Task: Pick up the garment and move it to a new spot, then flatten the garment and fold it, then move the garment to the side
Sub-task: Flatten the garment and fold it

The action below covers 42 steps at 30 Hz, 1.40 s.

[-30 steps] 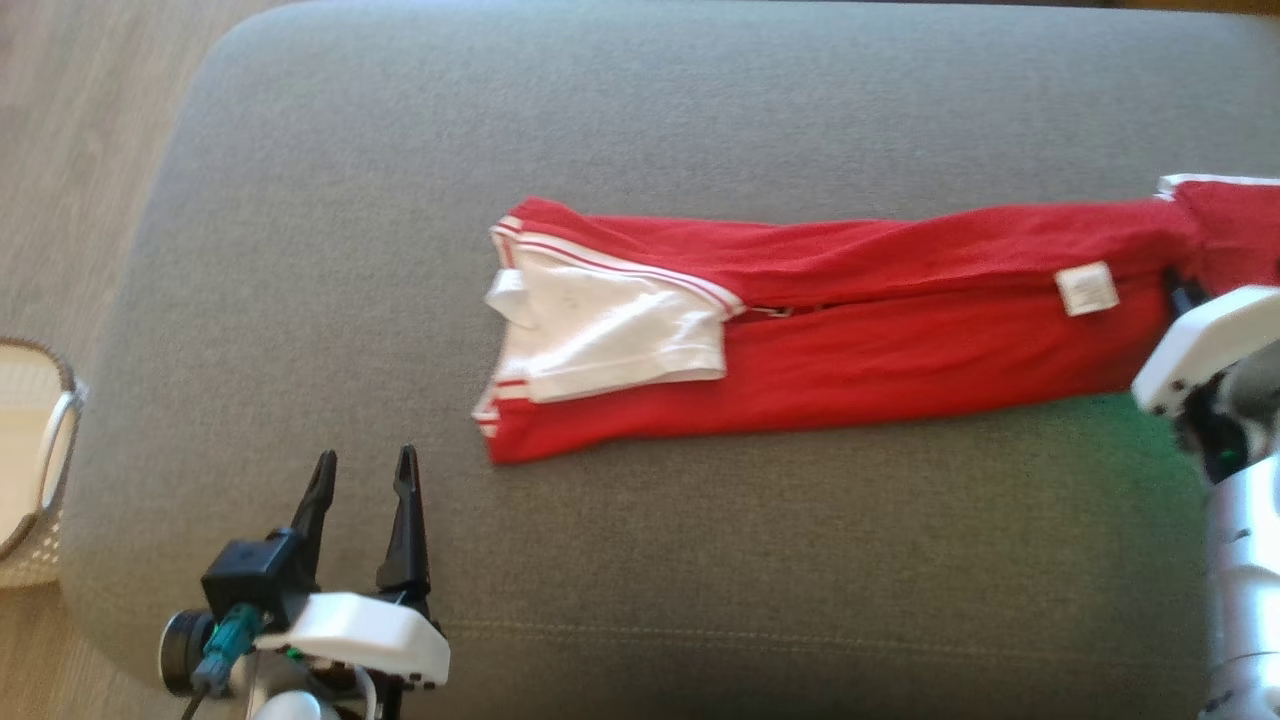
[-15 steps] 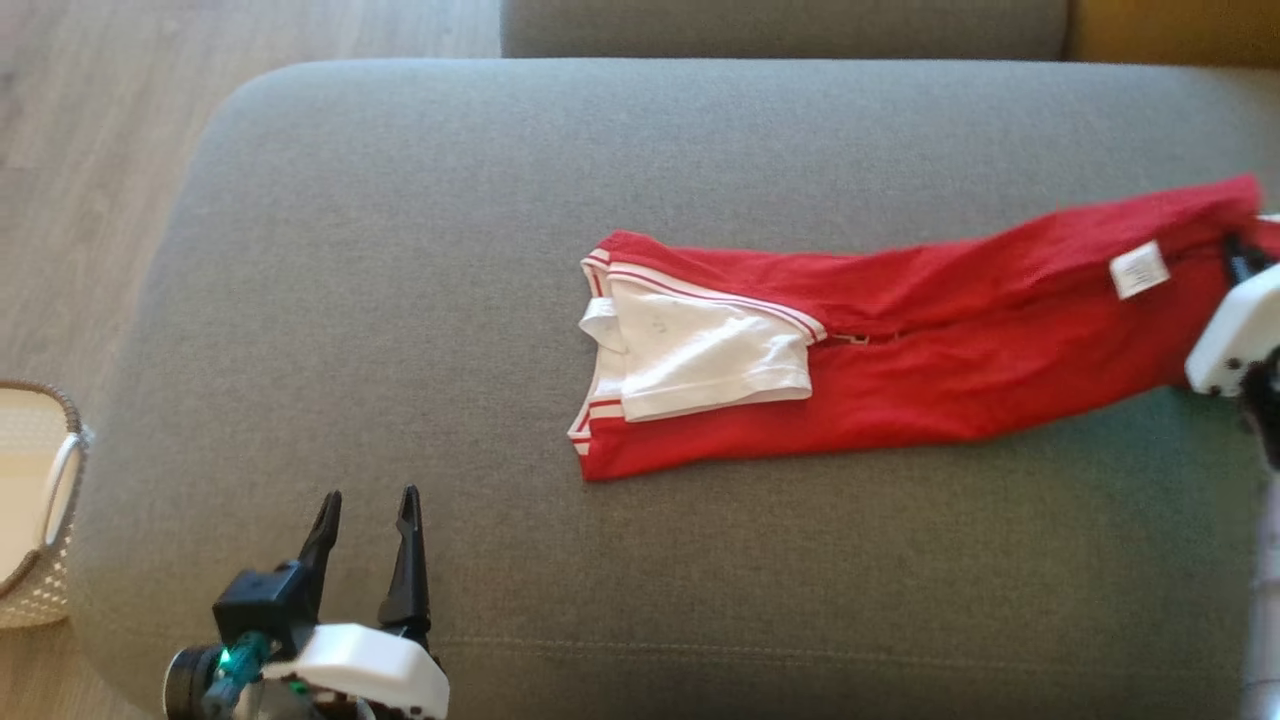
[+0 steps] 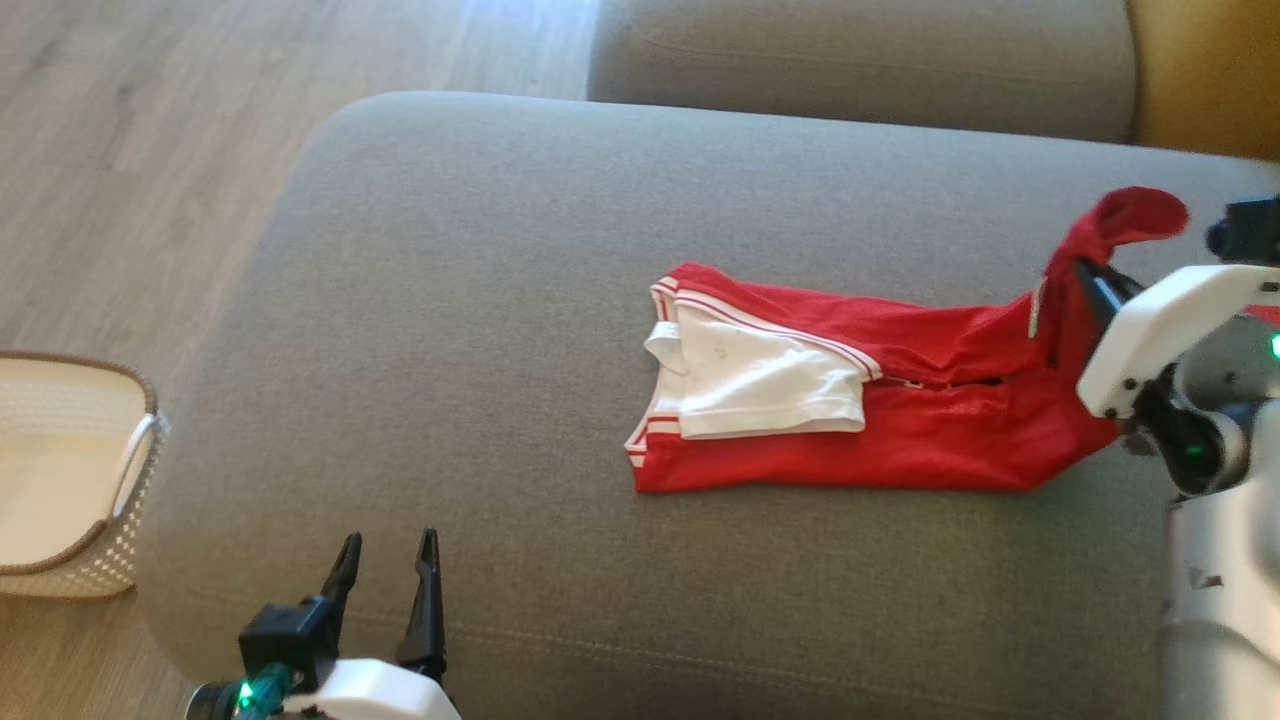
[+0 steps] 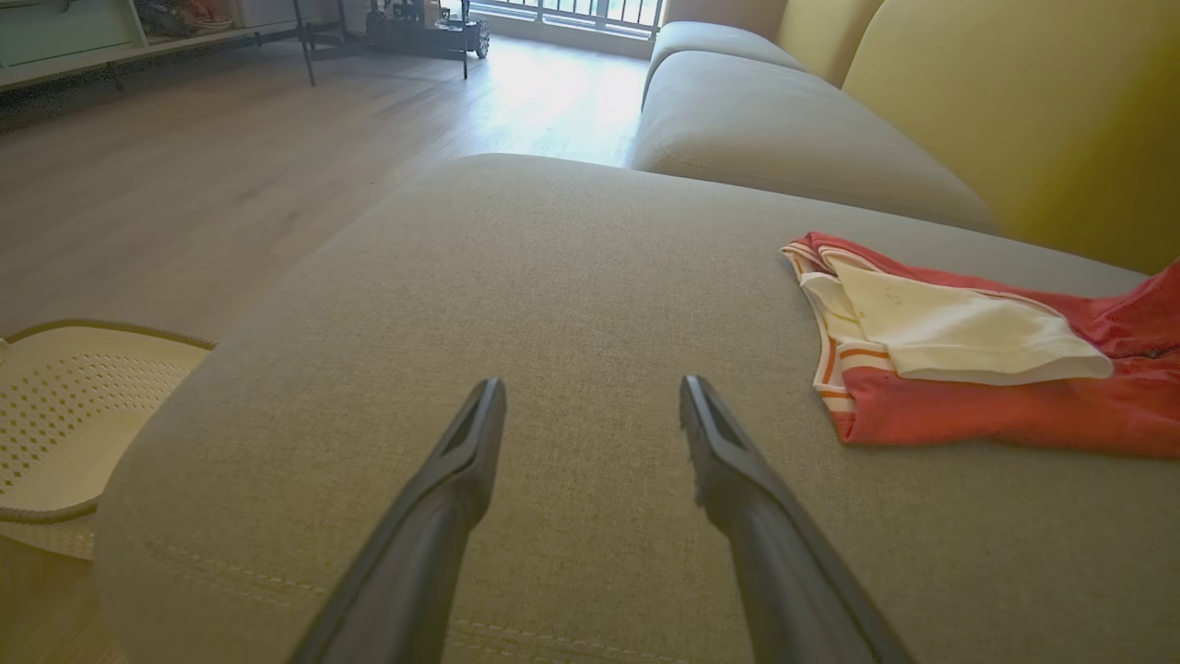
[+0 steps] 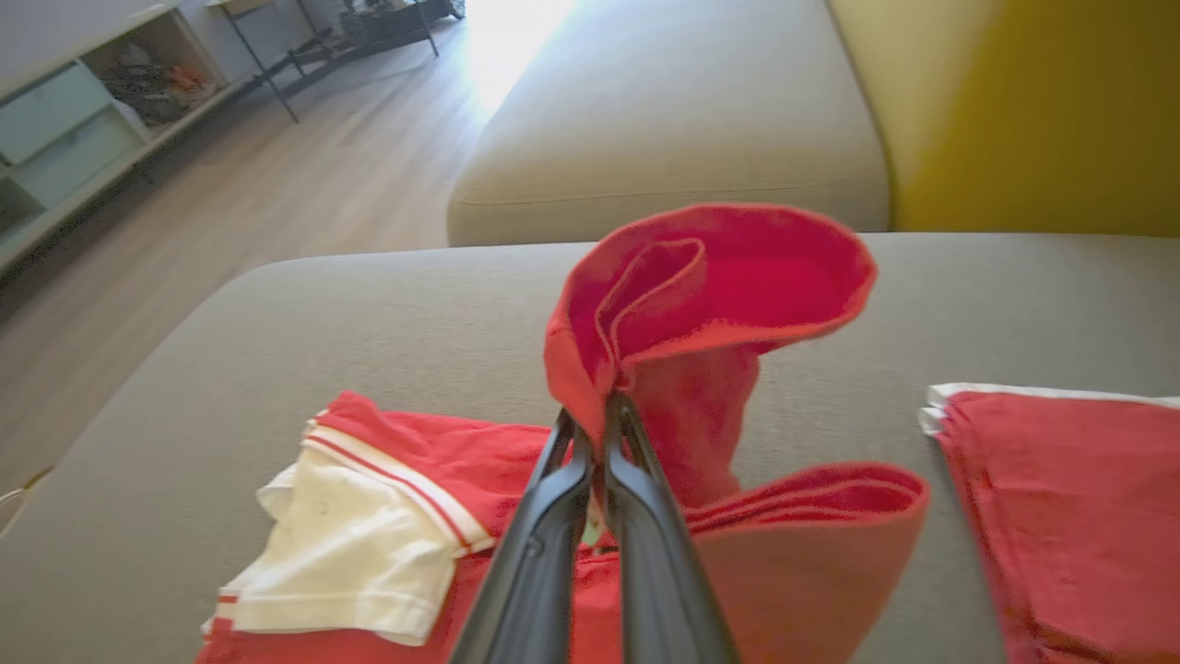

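Observation:
The red garment (image 3: pixel 930 450) with a white sleeve and striped trim (image 3: pixel 770 385) lies on the grey sofa cushion (image 3: pixel 480 330). My right gripper (image 3: pixel 1085 275) is shut on the garment's right end and holds it up off the cushion, where it curls over the fingers. In the right wrist view the pinched red fabric (image 5: pixel 710 286) rises above the shut gripper (image 5: pixel 597 410), and another red piece with a white edge (image 5: pixel 1060 480) lies flat to the right. My left gripper (image 3: pixel 385 555) stands open near the cushion's front left, apart from the garment (image 4: pixel 968 406), with nothing in it (image 4: pixel 590 401).
A white woven basket (image 3: pixel 60 480) sits on the wooden floor (image 3: pixel 150 120) left of the cushion. A second grey cushion (image 3: pixel 860 60) and a yellow backrest (image 3: pixel 1210 70) lie behind. The cushion's left half is bare fabric.
The head camera has shifted. My right gripper has raised the garment's right end and carried it leftward, so the garment lies shorter. The left gripper stays open in place.

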{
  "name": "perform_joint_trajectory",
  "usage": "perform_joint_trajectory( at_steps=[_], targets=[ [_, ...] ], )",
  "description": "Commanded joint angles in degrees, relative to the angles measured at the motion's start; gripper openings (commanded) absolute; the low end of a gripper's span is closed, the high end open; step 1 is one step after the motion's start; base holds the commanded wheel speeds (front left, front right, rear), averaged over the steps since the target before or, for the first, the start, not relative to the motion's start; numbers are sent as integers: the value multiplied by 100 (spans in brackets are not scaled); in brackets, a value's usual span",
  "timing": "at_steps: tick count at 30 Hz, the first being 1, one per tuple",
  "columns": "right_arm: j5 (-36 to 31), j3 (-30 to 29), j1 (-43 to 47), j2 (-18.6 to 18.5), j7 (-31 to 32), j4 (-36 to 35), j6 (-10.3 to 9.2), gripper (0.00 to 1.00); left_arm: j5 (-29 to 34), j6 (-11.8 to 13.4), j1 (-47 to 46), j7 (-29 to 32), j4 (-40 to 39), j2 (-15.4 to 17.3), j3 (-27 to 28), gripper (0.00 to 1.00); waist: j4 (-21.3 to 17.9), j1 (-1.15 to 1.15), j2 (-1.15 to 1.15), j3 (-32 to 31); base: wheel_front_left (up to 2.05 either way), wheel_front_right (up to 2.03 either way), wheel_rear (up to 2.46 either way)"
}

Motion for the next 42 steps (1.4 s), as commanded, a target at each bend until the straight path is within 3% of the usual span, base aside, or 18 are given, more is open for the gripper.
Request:
perform_joint_trajectory(
  at_steps=[1,12,26,27,28,29,38,42],
  targets=[
    [117,198,-166,27,14,-234,-2,0,11,17,-147,-42,-145,-4,181,100,76,0,0,-51,0,0,0],
    [1346,1570,-443,32,-722,980,-2,0,49,38,-209,31,-231,23,87,100,705,0,0,-120,0,0,0],
    [2158,2742,-1520,33,-2213,3680,-2,0,46,60,-253,136,-330,44,-22,100,1271,0,0,-19,0,0,0],
    [2215,2810,-1582,33,-2256,3847,-2,18,40,63,-255,135,-329,41,-23,100,1282,0,0,-12,0,0,0],
    [2290,2881,-1636,33,-2271,4006,-2,64,32,65,-252,134,-325,39,-23,100,1288,0,0,-5,0,0,0],
    [2376,2928,-1696,33,-2323,4142,-2,100,26,68,-245,131,-320,39,-22,100,1285,0,0,2,0,0,0],
    [3278,3433,-2100,33,-3076,4294,-2,100,14,89,-242,98,-284,18,-37,100,1090,0,0,-8,0,0,0],
    [3245,3412,-2271,33,-3538,4402,-2,100,13,132,-225,75,-308,24,-3,100,932,0,0,-44,0,0,0]
  ],
)
